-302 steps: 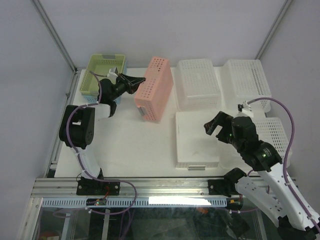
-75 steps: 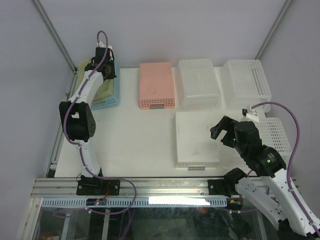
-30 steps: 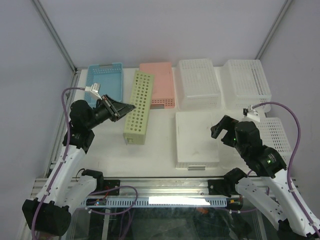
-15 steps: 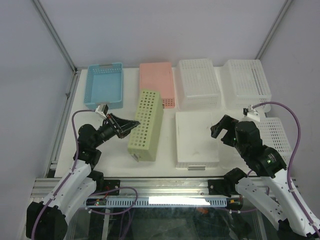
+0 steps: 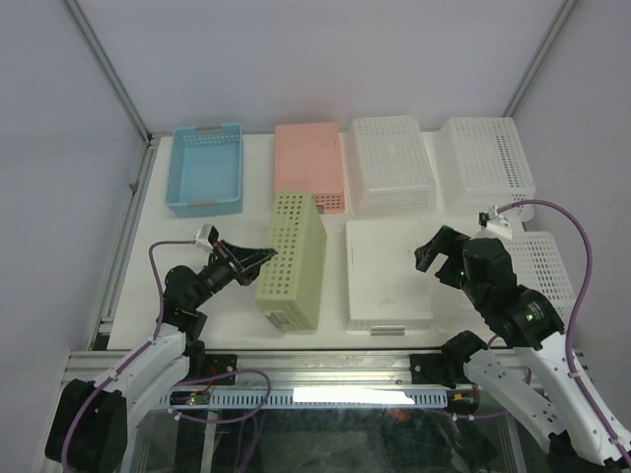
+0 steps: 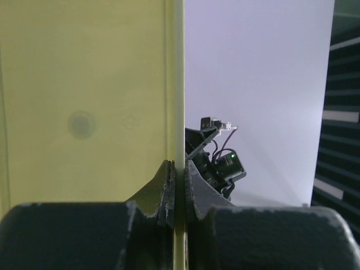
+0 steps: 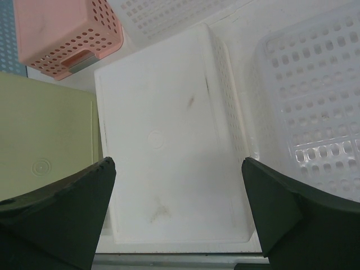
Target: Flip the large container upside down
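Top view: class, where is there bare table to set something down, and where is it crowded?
Bare table lies in front of the blue basket, left of the green basket that the left gripper pinches. The back row and right side are crowded: pink basket and white baskets sit close together.

White table (image 5: 251, 212) with blue basket (image 5: 206, 169), upturned pink basket (image 5: 311, 163), four white baskets (image 5: 392, 163), green basket (image 5: 291, 261) on its side

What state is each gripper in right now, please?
Left gripper: shut on the green basket wall.
Right gripper: open, holding nothing.
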